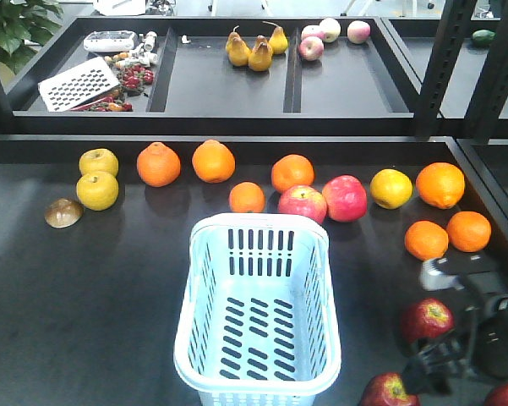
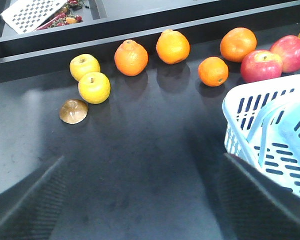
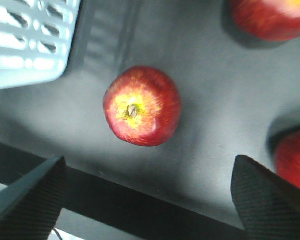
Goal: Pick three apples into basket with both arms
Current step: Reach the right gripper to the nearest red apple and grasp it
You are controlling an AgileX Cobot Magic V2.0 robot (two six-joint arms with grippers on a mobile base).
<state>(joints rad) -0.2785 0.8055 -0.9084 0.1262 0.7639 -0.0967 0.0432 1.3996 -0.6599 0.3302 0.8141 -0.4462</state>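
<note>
Apples [image 1: 428, 320]: three dark red, all on dark table [image 1: 84, 288] just right of basket [image 1: 186, 338]. Right gripper [image 3: 150, 190] hangs over one, fingers spread wide, gripping nothing. Left gripper [image 2: 145, 200] left of basket, fingers wide apart, empty.

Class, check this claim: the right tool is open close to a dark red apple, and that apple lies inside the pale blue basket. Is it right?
Not quite. The right tool is open close to a dark red apple, but that apple lies on the dark table beside the pale blue basket, not inside it. The right wrist view shows this.
</note>
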